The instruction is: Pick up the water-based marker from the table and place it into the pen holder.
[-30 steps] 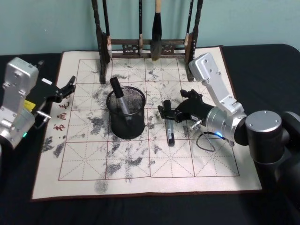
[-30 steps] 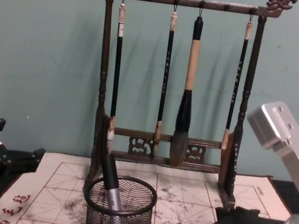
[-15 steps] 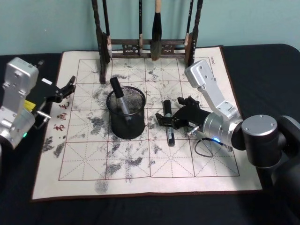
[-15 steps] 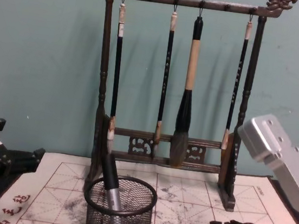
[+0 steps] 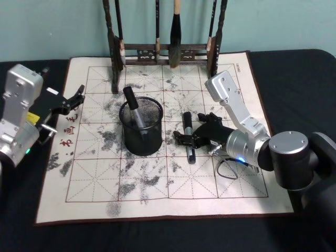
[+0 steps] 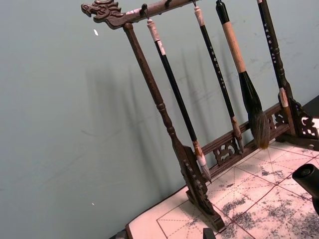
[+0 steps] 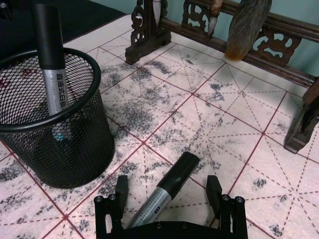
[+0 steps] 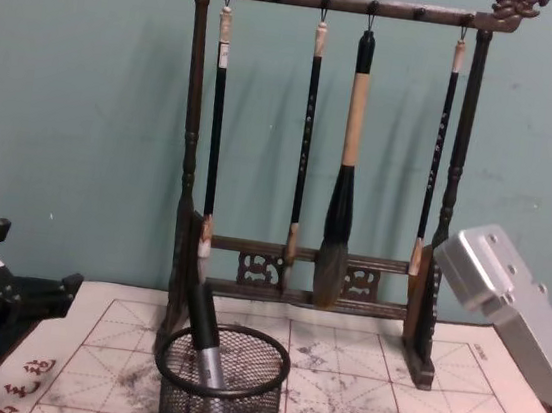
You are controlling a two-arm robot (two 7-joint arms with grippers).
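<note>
Fingers (image 7: 213, 188) of right gripper (image 7: 167, 193) open, either side of water-based marker (image 7: 175, 177) lying flat on mat (image 5: 173, 202) on bench (image 5: 294, 68); pen holder (image 5: 139, 146) near on its left, another marker (image 5: 131, 105) standing inside; left gripper (image 5: 79, 95) idle at mat's left edge

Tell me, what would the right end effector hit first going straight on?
The right end effector would most likely meet the marker, which lies on the mat between its open fingers; the gap left is hard to judge.
</note>
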